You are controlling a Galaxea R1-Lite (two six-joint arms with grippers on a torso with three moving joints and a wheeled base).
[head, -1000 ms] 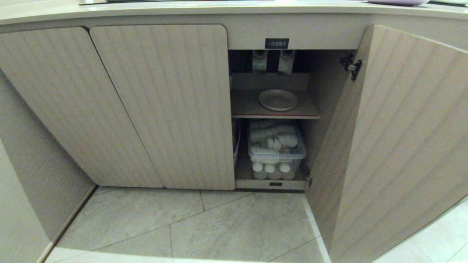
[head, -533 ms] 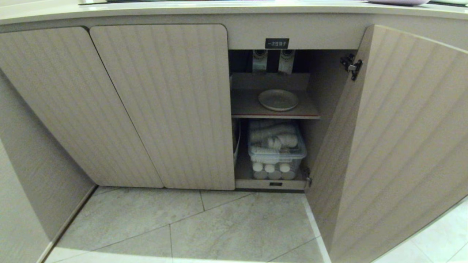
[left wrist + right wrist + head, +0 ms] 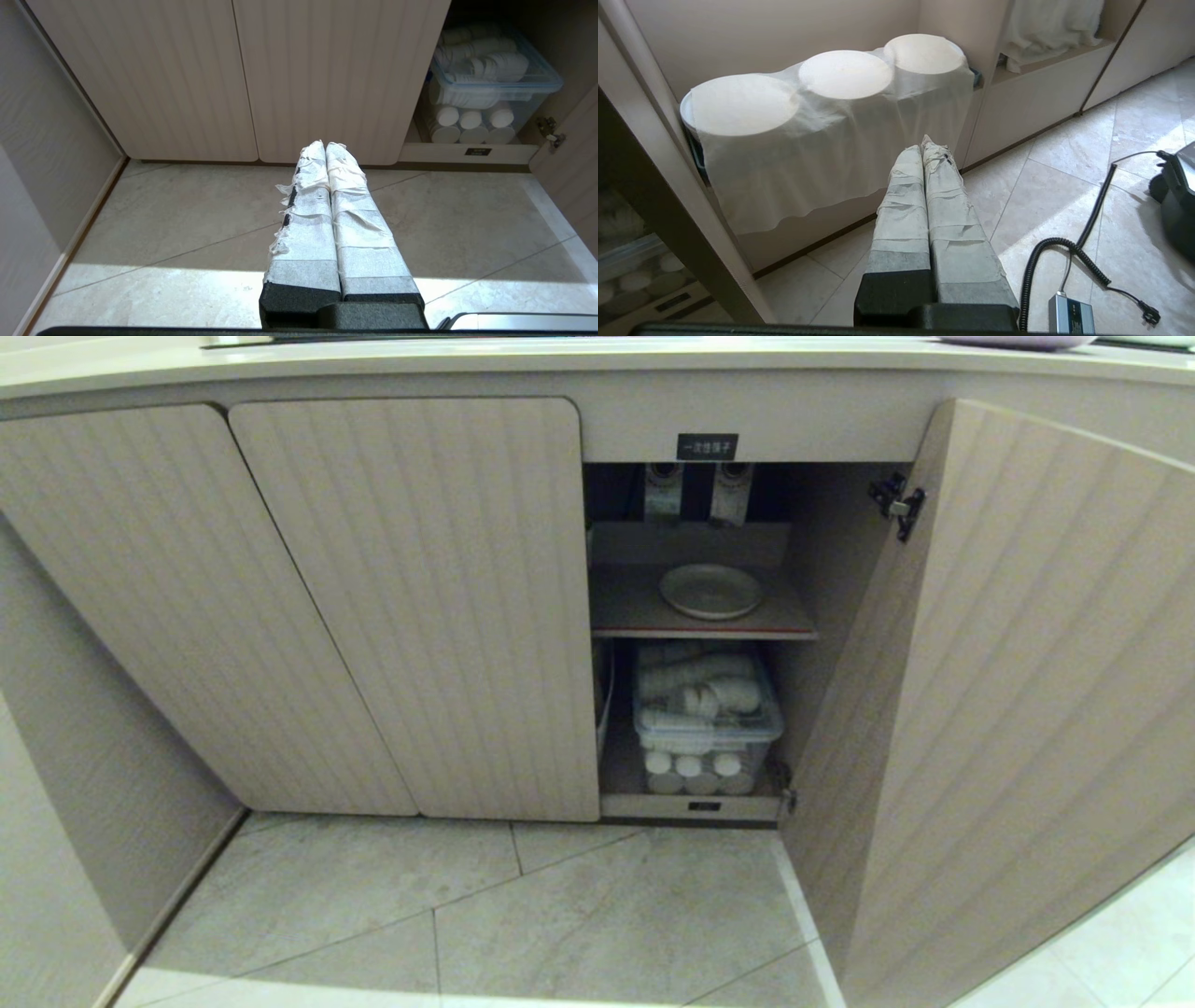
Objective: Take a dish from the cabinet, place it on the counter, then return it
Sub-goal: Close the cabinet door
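The dish (image 3: pixel 711 590), a round cream-white plate, lies on the red-edged upper shelf (image 3: pixel 644 616) inside the cabinet (image 3: pixel 420 607), whose right door (image 3: pixel 1018 709) stands wide open. The counter (image 3: pixel 467 359) runs along the top of the head view. Neither arm shows in the head view. My left gripper (image 3: pixel 325 145) is shut and empty, low over the floor in front of the closed doors. My right gripper (image 3: pixel 923 145) is shut and empty too, on the far side of the open door's edge (image 3: pixel 677 186), facing stacked plates under a white cover (image 3: pixel 840 88).
A clear lidded box (image 3: pixel 705 709) of white cups fills the lower compartment, with more cups (image 3: pixel 695 773) showing through its side. A coiled black cable (image 3: pixel 1069 252) and a small grey box (image 3: pixel 1069 317) lie on the tiled floor (image 3: pixel 560 915). A dark machine (image 3: pixel 1176 196) stands beside them.
Nothing has moved in the head view; the dish, shelves and doors stand as before.
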